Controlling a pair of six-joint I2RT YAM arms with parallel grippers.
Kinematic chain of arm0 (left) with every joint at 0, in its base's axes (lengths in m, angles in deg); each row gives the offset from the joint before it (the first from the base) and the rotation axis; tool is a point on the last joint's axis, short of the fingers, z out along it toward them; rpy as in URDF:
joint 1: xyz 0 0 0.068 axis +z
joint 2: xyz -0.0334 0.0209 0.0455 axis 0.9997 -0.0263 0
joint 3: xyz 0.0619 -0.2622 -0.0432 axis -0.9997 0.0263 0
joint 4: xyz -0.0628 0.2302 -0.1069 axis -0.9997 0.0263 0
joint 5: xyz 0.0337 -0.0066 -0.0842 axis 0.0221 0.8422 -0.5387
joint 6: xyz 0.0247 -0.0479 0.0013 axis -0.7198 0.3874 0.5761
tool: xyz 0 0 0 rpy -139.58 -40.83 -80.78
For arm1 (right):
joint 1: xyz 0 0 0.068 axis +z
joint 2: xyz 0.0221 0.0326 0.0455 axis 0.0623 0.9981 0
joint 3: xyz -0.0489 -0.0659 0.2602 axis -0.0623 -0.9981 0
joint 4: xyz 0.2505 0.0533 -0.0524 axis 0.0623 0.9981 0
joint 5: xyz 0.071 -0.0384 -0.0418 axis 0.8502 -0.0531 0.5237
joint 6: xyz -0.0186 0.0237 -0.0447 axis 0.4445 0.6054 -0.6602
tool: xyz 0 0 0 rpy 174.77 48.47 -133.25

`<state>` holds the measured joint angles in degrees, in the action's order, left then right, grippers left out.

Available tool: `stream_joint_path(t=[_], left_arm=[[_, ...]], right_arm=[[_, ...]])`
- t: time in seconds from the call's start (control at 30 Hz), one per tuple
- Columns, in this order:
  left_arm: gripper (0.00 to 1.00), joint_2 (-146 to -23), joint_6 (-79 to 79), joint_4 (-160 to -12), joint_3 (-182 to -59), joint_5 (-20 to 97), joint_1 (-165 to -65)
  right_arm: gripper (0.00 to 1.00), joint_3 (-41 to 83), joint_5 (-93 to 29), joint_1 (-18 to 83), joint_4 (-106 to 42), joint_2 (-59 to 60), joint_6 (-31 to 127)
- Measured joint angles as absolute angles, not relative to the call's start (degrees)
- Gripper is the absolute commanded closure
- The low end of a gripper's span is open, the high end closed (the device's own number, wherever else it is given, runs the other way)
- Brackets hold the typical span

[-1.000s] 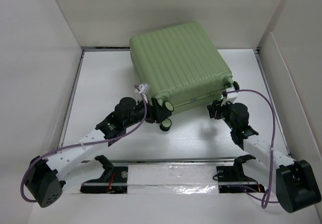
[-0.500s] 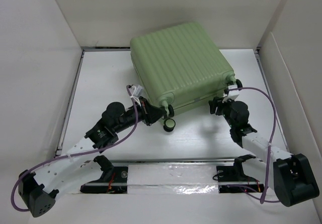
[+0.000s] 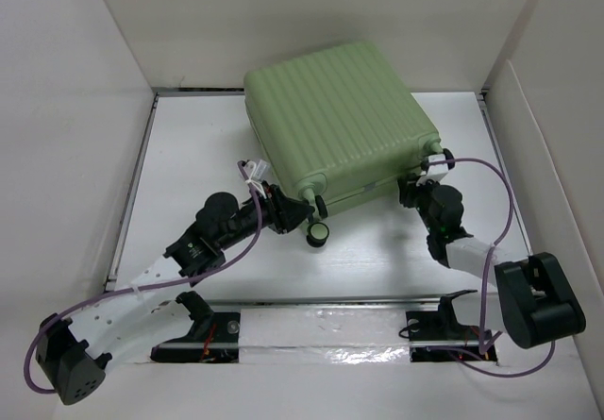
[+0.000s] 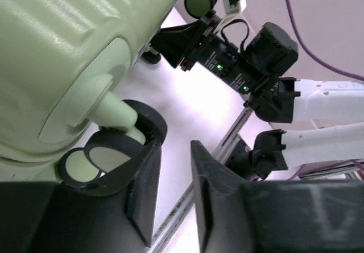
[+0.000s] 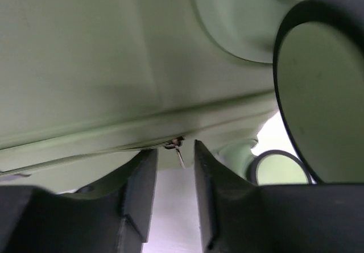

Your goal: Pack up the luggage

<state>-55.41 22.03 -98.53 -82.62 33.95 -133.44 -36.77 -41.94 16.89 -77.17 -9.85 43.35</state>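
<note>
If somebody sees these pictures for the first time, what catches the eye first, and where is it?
First comes the large light green luggage, closed and lying flat at the far middle of the white table. Next are the two black arms at its near edge: the left tool is beside a wheel, and the right tool, slightly open, is at the zip seam by a small metal pull.

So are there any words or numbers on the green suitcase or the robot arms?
No text can be read in any view.
Suitcase: plain green ribs, with no logo, label or number showing.
Left arm and right arm: no readable markings. The small green dots on the right arm are lights, not letters.
</note>
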Motion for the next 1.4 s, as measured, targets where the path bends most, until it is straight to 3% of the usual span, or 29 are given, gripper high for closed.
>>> stream_joint_path(t=[0.07, 0.1, 0.23, 0.3, 0.4, 0.53, 0.7, 0.83, 0.97, 1.13, 1.4], left_arm=[[0.66, -55.4, 22.0, -97.9, -82.4, 34.6, -133.4], [0.53, -55.4, 22.0, -97.7, -82.4, 34.9, -133.4], [0.31, -55.1, 21.6, -97.0, -82.4, 35.9, -133.4], [0.25, -55.1, 21.6, -96.8, -82.4, 36.4, -133.4], [0.25, -55.9, 21.6, -97.0, -82.4, 36.5, -133.4], [0.35, -59.0, 21.6, -98.0, -82.5, 36.5, -133.4], [0.68, -63.6, 21.6, -99.2, -82.6, 36.8, -133.4], [0.77, -65.5, 21.9, -99.5, -83.0, 37.3, -133.4], [0.82, -66.1, 22.6, -99.3, -83.7, 37.5, -133.4], [0.87, -68.4, 23.0, -96.9, -86.8, 37.6, -133.6], [0.9, -69.6, 23.3, -82.0, -95.0, 35.5, -129.0]], right_arm=[[0.76, -36.8, -41.3, 17.0, -79.4, -8.4, 43.3], [0.8, -36.8, -41.3, 17.1, -80.8, -7.9, 43.2], [1.0, -36.7, -41.8, 18.4, -84.8, -3.7, 42.8], [1.0, -36.6, -43.4, 19.3, -86.4, -2.4, 42.8], [1.0, -36.6, -46.6, 21.0, -87.2, -1.9, 42.6], [1.0, -36.7, -51.9, 24.0, -86.8, -2.3, 42.1], [1.0, -36.7, -56.0, 30.5, -82.0, -6.6, 41.9], [1.0, -36.4, -57.0, 37.7, -76.4, -10.4, 42.1], [1.0, -33.8, -57.5, 49.6, -71.9, -10.3, 43.6], [1.0, -28.4, -60.3, 63.3, -73.7, -2.0, 47.9], [1.0, -20.8, -78.4, 73.0, -98.4, 20.3, 53.7]])
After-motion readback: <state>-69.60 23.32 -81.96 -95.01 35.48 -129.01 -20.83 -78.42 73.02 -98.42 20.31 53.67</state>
